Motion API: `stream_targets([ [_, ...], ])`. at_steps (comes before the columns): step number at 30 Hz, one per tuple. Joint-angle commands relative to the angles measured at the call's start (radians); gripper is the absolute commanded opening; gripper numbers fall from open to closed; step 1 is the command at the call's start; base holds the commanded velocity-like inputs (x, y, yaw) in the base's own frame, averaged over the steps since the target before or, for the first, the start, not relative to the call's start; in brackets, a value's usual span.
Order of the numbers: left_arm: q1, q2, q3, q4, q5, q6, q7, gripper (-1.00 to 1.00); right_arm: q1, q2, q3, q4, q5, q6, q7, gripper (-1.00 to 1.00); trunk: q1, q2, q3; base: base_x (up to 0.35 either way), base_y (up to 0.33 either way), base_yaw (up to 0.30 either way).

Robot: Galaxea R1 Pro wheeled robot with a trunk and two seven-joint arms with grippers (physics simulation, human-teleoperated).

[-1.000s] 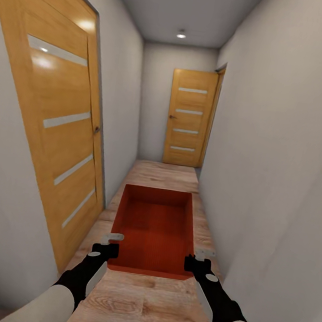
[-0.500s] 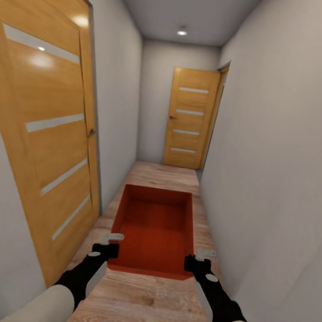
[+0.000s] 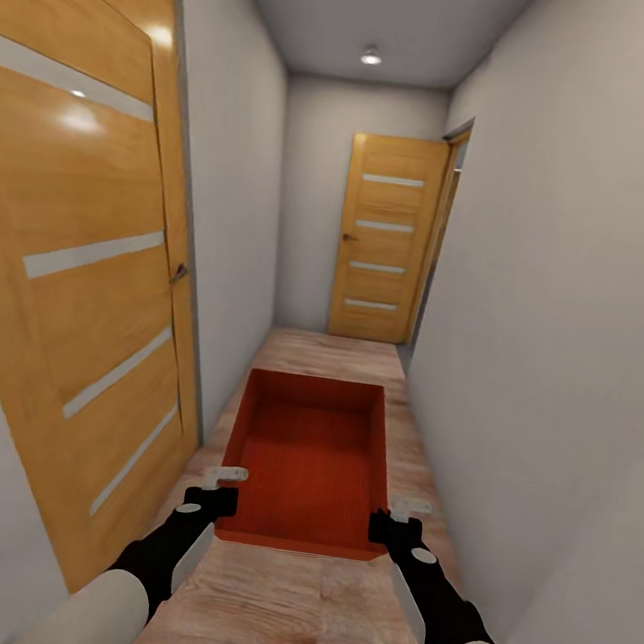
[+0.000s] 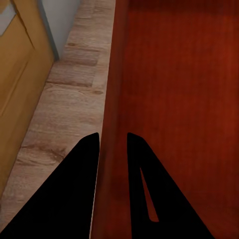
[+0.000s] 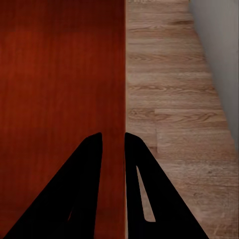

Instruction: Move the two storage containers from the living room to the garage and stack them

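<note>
Orange-red storage container (image 3: 306, 466) held level in narrow hallway, above wood plank floor (image 3: 298, 601). Left gripper (image 4: 113, 142) jaws clamped on its left wall; right gripper (image 5: 113, 139) jaws clamped on right wall. Wooden door (image 3: 77, 262) at left, another door (image 3: 385, 239) at hallway end.

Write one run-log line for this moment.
place: hallway | carried: storage container | left gripper: shut on left wall | right gripper: shut on right wall

An orange-red open-topped bin (image 3: 307, 461) sits level at 12 o'clock, long axis pointing away, held above the wood planks, inside ribbed and empty.
</note>
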Motion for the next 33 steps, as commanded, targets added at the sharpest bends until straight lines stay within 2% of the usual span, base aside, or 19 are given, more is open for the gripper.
stream_targets([
  [1, 0.000, 0.000, 0.047, -0.001, 0.042, 0.007, 0.072, -1.00, -0.001, -0.001, -0.012, -0.006, 0.000, -0.003, -0.012, -1.00, 0.001, -0.001, -0.001, 0.327, 0.132, -0.069],
  [11, 0.000, 0.000, 0.047, -0.001, 0.042, 0.007, 0.072, -1.00, -0.001, -0.001, -0.012, -0.006, 0.000, -0.003, -0.011, -1.00, 0.001, -0.001, -0.001, 0.327, 0.094, -0.210],
  [33, 0.000, 0.005, 0.048, 0.006, 0.042, 0.007, 0.073, -1.00, -0.001, -0.001, -0.010, -0.007, 0.000, -0.003, -0.008, -1.00, 0.001, -0.001, -0.001, 0.328, 0.057, -0.007],
])
